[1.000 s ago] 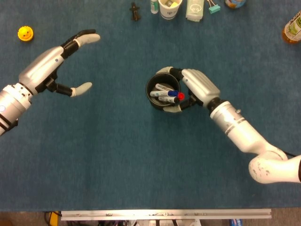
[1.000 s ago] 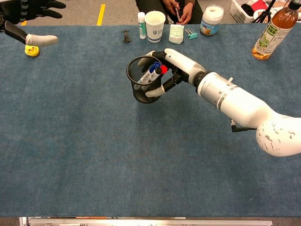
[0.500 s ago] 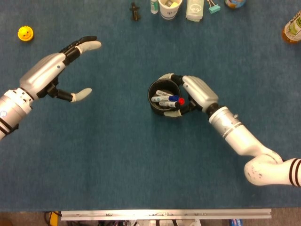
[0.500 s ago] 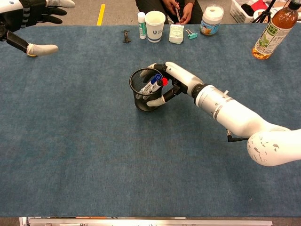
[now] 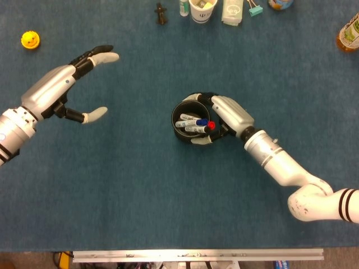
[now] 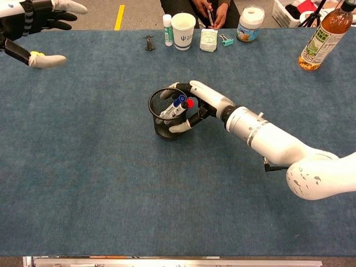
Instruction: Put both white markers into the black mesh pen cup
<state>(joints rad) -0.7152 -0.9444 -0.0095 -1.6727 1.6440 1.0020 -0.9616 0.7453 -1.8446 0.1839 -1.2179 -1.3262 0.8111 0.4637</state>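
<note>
1. Reading labels gives little: the white paper cup (image 6: 183,30) at the top centre of the chest view carries a dark emblem too small to make out, and the label on the amber bottle (image 6: 324,36) at the upper right is not legible.
2. Standing near the middle of the blue table (image 5: 140,190), the black mesh pen cup (image 5: 188,119) holds three white markers (image 5: 190,123), one with a blue cap, one with a black cap and one with a red cap, leaning toward the cup's right rim.
3. Wrapping the cup's right side, the right hand (image 5: 227,115) grips it, with one finger curled over the upper rim and the thumb pressed against the lower wall.
4. Hovering at the left of the head view, the left hand (image 5: 64,87) is spread, fingers and thumb well apart, holding nothing.
5. Compared with a second ago, the cup and right hand have shifted lower in the frame and slightly left, the markers staying inside; the left hand has barely moved.
6. Lying at the upper left, a yellow toy (image 5: 30,39) sits well apart from the cup; a glue stick (image 6: 167,30), a jar (image 6: 250,23) and a binder clip (image 6: 226,40) line the top edge.
</note>
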